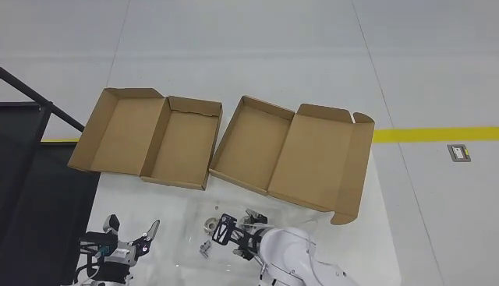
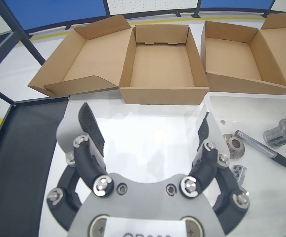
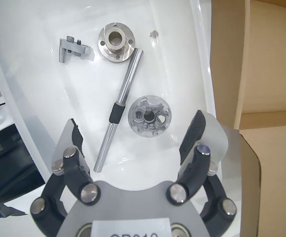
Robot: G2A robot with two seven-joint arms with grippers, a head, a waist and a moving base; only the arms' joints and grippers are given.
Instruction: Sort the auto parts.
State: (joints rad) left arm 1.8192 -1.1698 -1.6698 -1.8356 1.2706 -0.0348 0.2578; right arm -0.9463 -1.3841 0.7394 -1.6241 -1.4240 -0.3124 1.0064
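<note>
We see both grippers spread and empty: the left gripper point(image 1: 134, 225) at the top view's lower left, the right gripper point(image 3: 136, 118) at lower centre over the clear tray point(image 2: 244, 95). The tray holds the flange point(image 3: 116, 41), rod point(image 3: 126, 82), toothed hub point(image 3: 149, 117) and bracket point(image 3: 71, 49), below two open cardboard boxes point(image 1: 148, 138).

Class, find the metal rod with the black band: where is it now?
In the right wrist view the rod lies flat in the clear tray, one end beside the flange and the toothed hub alongside its black band.
</note>
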